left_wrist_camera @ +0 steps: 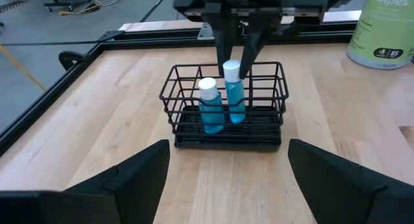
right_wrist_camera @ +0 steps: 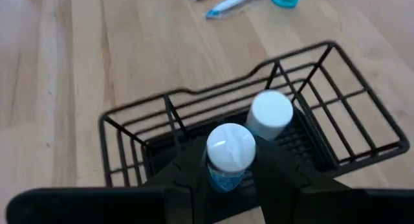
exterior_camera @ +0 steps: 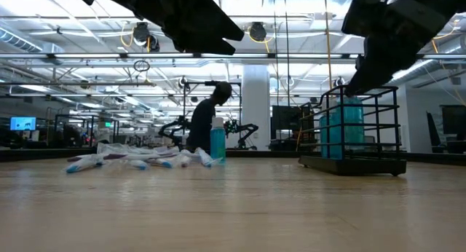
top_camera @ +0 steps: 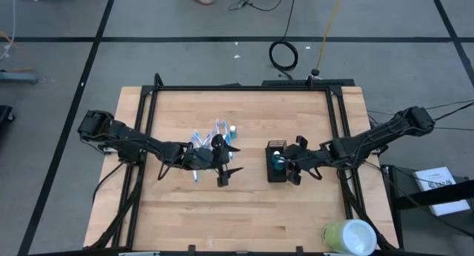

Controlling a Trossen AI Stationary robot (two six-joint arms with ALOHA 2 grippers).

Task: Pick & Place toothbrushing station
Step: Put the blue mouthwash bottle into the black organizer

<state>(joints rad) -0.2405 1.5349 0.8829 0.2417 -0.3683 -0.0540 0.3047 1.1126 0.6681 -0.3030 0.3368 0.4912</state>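
The black wire-mesh holder stands right of the table's middle. One white-capped blue tube stands upright inside it. My right gripper is above the holder, shut on a second blue tube whose lower part is inside the holder. Blue-and-white toothbrushes lie in a pile left of the middle, with a third blue tube standing beside them. My left gripper hovers open above the table near the pile, facing the holder and touching nothing. My right gripper pinches the blue tube by its white cap, between its two fingers. The fingers slant down from the table's right side. The tube stands upright inside the holder beside the other tube; whether its base rests on the holder's floor I cannot tell.
A large yellow-green and white wipes cylinder stands at the table's near right corner. A black frame rail runs around the table's edges. Bare wood lies between the pile and the holder. A person shows in the room beyond.
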